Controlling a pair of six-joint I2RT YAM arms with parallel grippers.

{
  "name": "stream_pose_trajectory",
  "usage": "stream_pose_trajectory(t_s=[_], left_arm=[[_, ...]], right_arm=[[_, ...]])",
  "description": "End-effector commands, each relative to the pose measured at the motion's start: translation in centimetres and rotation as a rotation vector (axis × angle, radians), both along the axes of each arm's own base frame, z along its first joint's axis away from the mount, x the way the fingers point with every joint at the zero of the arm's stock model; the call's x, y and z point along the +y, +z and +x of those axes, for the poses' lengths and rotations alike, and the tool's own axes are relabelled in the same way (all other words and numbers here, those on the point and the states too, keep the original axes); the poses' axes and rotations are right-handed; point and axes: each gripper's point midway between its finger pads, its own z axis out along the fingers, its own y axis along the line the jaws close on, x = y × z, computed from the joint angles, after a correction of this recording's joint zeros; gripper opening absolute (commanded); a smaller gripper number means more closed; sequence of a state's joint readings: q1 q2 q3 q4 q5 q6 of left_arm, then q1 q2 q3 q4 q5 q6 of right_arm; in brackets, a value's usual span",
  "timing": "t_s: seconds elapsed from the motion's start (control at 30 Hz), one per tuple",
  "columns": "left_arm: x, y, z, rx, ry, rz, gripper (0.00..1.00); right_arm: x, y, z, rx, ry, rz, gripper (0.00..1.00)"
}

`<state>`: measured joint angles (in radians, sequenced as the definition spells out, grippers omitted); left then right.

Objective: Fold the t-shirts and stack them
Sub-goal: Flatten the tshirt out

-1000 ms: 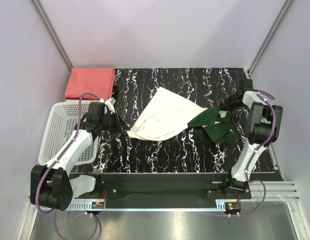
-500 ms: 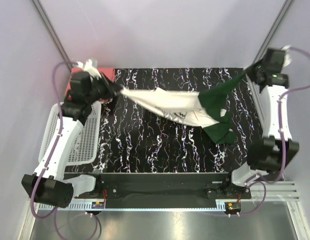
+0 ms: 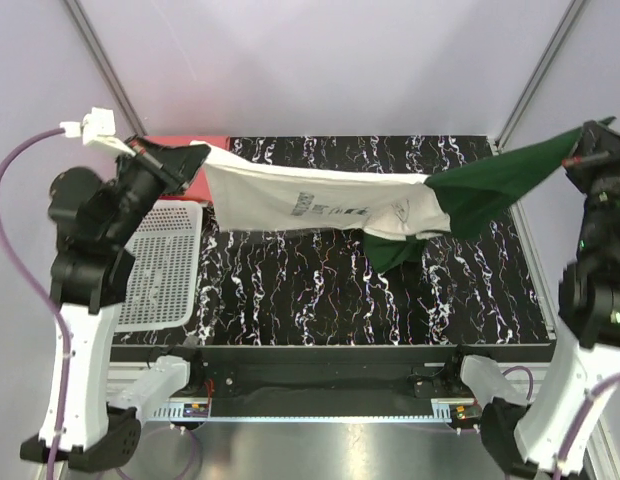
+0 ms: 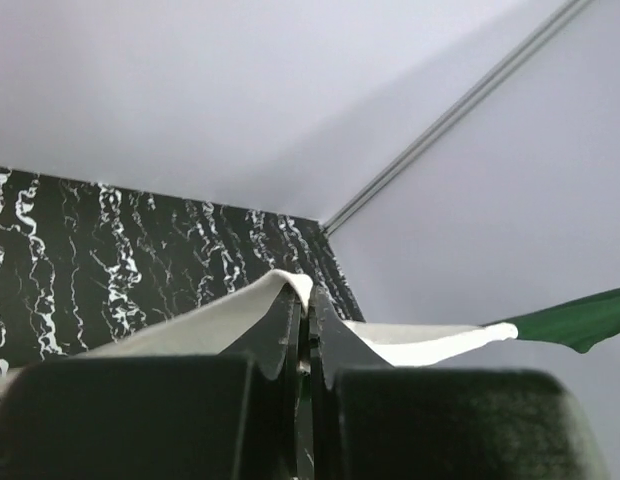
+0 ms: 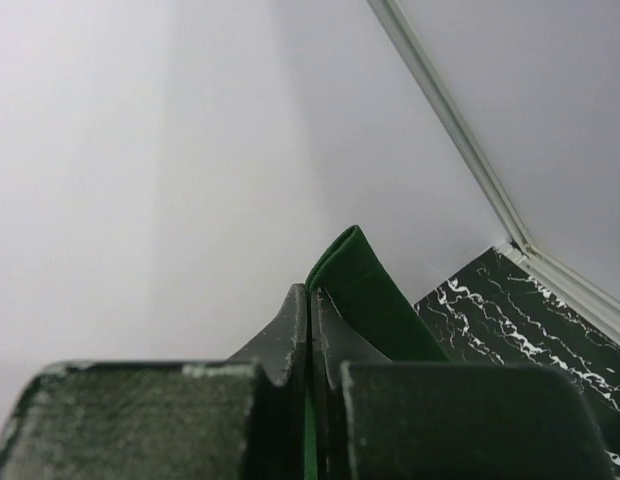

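Left gripper [image 3: 194, 154] and right gripper [image 3: 580, 152] clenched on cream-white t-shirt [image 3: 310, 205], stretched mid-frame (thin pinches). Tension could pull a corner free.

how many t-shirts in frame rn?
2. The cream-white and green t-shirt hangs stretched above the table between the left gripper and right gripper. The salmon-red t-shirt lies at the table's far-left corner, mostly hidden behind the left arm.

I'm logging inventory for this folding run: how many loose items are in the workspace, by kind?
T-shirts: 2 (cream-white and green t-shirt, salmon-red t-shirt)
Baskets: 1 (white mesh basket)
Total: 3
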<state>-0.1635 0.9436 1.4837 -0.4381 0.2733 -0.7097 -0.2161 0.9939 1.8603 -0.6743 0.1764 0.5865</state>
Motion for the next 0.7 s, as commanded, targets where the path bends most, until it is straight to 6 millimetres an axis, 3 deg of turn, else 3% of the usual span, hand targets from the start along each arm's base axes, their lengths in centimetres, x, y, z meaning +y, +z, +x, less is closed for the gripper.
stream_pose_trajectory(t_s=[0.0, 0.07, 0.13, 0.23, 0.3, 0.33, 0.4, 0.43, 0.47, 0.5, 0.53, 0.57, 0.6, 0.63, 0.67], left_arm=[[0.3, 3.2, -5.0, -0.111, -0.035, -0.027, 0.00], [0.5, 4.7, -7.2, -0.153, -0.046, -0.043, 0.00], [0.4, 5.6, -8.2, -0.172, -0.059, -0.055, 0.00], [0.2, 6.7, -8.2, -0.191, -0.071, -0.045, 0.00], [0.2, 6.5, -6.5, -0.168, -0.058, -0.031, 0.00], [0.0, 5.7, -4.7, -0.136, -0.051, -0.015, 0.00], [0.0, 5.5, -2.6, -0.116, -0.027, 0.002, 0.00], [-0.2, 4.5, -0.3, -0.079, -0.021, 0.019, 0.00], [-0.2, 4.9, 0.7, -0.083, -0.008, 0.022, 0.00], [-0.2, 4.6, 1.9, -0.072, 0.001, 0.026, 0.00], [-0.4, 3.7, 4.3, -0.041, 0.007, 0.033, 0.00], [-0.5, 4.3, 5.3, -0.067, 0.015, 0.030, 0.00], [-0.6, 4.4, 6.3, -0.069, 0.019, 0.030, 0.00], [-0.8, 3.5, 8.4, -0.045, 0.026, 0.035, 0.00], [-0.8, 4.3, 9.2, -0.074, 0.035, 0.032, 0.00]], right_arm=[[0.2, 1.8, -5.1, -0.056, -0.053, -0.045, 0.00], [0.9, 3.5, -8.1, -0.114, -0.050, -0.064, 0.00], [1.4, 5.2, -10.1, -0.165, -0.048, -0.081, 0.00], [1.8, 6.3, -10.1, -0.166, -0.030, -0.111, 0.00], [1.5, 6.0, -7.6, -0.118, -0.018, -0.122, 0.00], [1.5, 6.3, -7.0, -0.115, -0.010, -0.127, 0.00], [0.8, 5.9, -3.2, -0.059, -0.002, -0.131, 0.00], [1.0, 6.9, -2.7, -0.078, 0.017, -0.142, 0.00], [0.4, 6.3, 0.9, -0.032, 0.029, -0.138, 0.00], [0.3, 6.4, 2.3, -0.022, 0.041, -0.150, 0.00], [0.5, 8.1, 2.5, -0.061, 0.052, -0.171, 0.00], [-0.3, 6.9, 6.7, -0.005, 0.060, -0.174, 0.00], [-0.5, 6.9, 8.2, 0.002, 0.066, -0.184, 0.00], [-0.5, 8.2, 8.6, -0.032, 0.066, -0.205, 0.00], [-1.3, 6.7, 12.3, 0.012, 0.073, -0.214, 0.00]])
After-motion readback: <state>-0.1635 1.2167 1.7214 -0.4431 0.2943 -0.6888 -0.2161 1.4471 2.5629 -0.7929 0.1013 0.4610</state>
